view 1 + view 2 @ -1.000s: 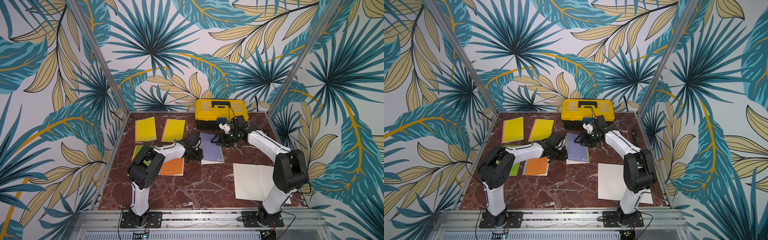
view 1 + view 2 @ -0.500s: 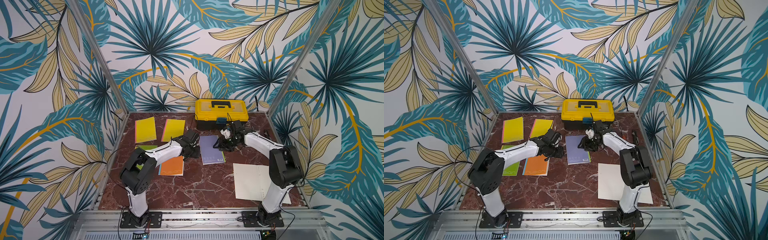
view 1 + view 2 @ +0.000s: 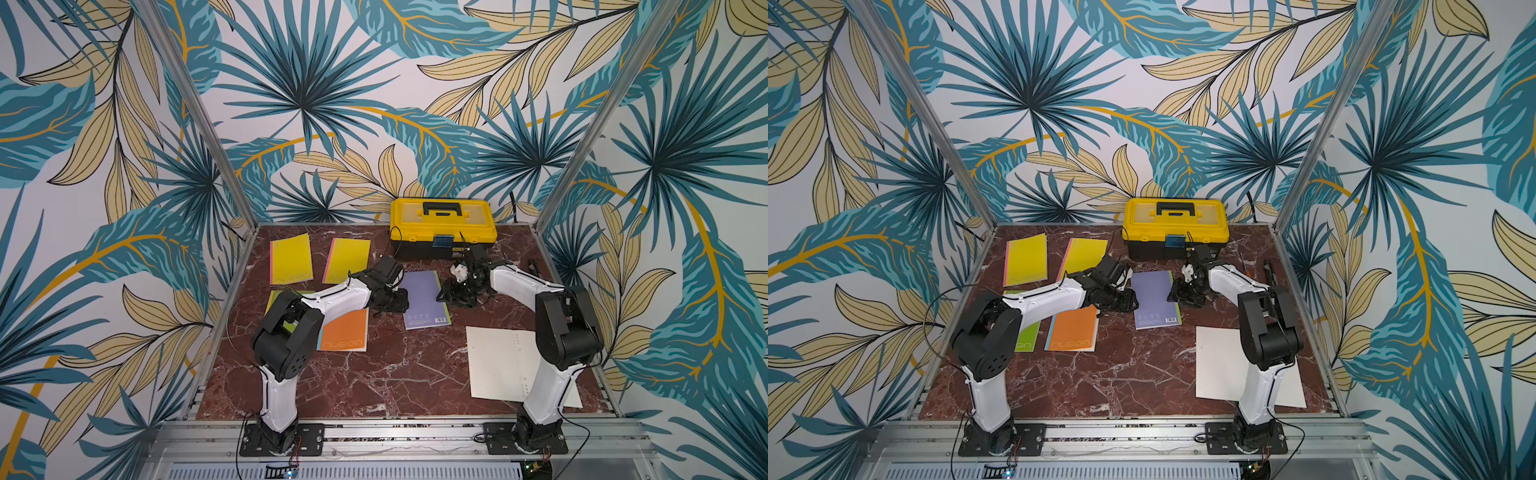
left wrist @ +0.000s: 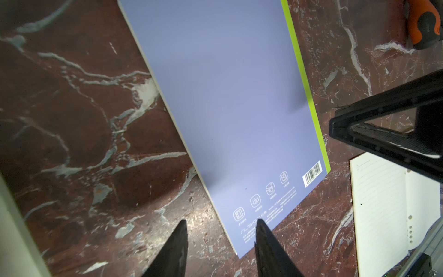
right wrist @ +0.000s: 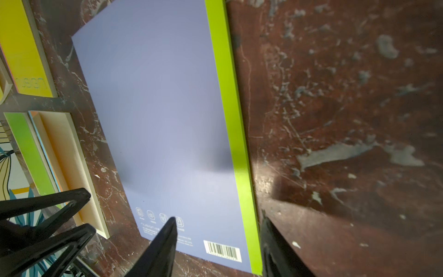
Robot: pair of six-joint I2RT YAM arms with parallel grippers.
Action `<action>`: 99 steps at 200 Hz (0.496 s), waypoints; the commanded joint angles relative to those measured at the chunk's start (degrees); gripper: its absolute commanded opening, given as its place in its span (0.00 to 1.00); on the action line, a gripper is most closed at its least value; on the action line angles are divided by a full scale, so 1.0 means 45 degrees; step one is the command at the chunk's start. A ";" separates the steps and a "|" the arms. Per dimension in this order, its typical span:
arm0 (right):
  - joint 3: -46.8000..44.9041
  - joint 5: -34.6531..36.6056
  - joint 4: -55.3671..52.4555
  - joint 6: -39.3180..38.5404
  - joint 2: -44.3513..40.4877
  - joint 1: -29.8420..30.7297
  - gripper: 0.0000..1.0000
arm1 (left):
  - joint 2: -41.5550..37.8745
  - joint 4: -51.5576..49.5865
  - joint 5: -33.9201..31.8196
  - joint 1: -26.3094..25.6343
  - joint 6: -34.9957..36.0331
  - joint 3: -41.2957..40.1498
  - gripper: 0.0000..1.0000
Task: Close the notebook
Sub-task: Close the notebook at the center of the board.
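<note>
Notebook [image 3: 424, 301]: lavender cover, closed, lying flat on the table [image 3: 374, 374], back cover up; barcode [image 5: 222, 250] at one corner; lime-green spine strip [image 5: 230, 120] along one long edge; sits mid-table, nearer the far edge.

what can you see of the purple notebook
The purple notebook lies closed and flat on the marble table, back cover up: matte lavender card with a barcode, small white icons and a lime-green spine strip. Cream page edges show opposite. The left gripper and right gripper, both open, straddle its two long edges; contact is unclear.
</note>
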 commanded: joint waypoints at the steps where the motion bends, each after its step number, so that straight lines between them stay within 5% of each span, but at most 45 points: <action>1: -0.0286 0.0260 -0.0382 -0.0338 0.0261 -0.0036 0.56 | 0.0372 0.0355 0.0227 -0.0073 -0.0099 0.0407 0.47; 99: 0.0089 0.0076 -0.0460 -0.0732 0.0793 -0.0101 0.57 | 0.1051 0.0609 0.0339 -0.0074 -0.0193 0.0473 0.45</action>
